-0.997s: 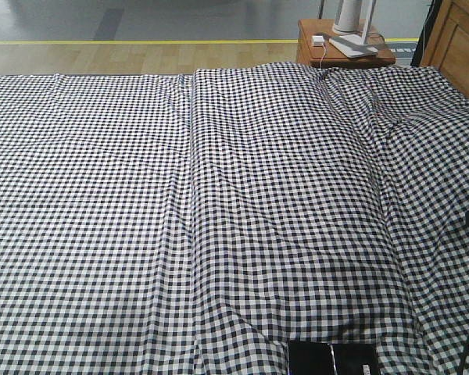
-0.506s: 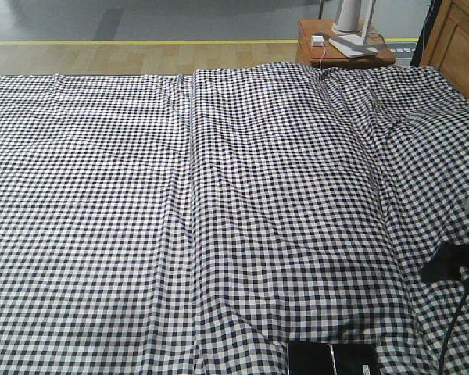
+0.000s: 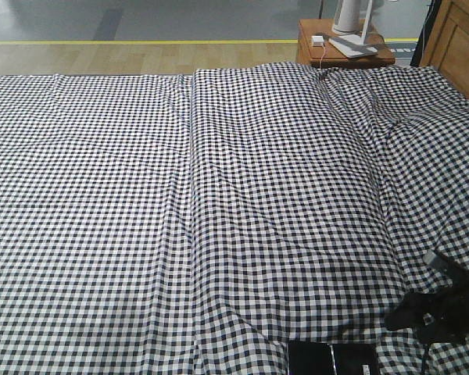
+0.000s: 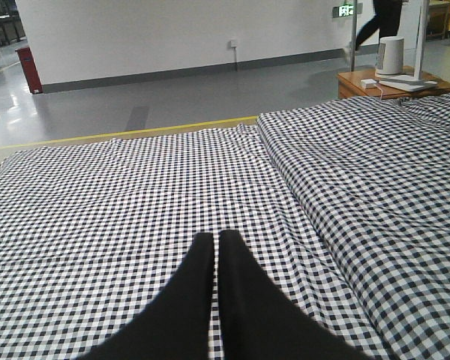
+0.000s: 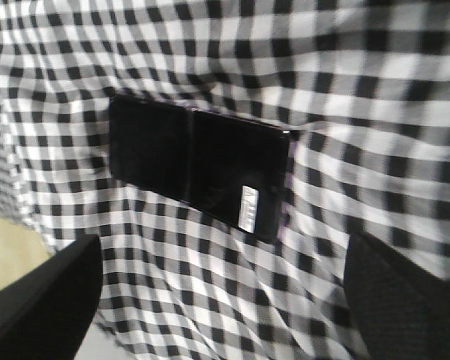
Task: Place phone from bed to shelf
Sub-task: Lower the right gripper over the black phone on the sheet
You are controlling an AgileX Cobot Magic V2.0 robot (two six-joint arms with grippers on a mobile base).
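Soft, even indoor light here; sharpness varies by view.
Front view crisp, shadow pooling in folds of the black-and-white checked bed [image 3: 219,195]. Right wrist view smeary, checks blurred around the glossy black slab phone [image 5: 199,165]. Left wrist view: glare on the polished grey floor [image 4: 22,109].

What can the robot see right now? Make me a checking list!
Surface: bed, wrinkled checked sheet.
Job's things: phone lies flat near the bed's near edge; shelf not seen.
Clutter: table beyond the bed, with a white charger on it.
Grippers: left gripper shut, empty, over the bed; right gripper open, above the phone, not touching it.
Cables: thin white cable from the charger.
Surroundings: grey floor, yellow line.
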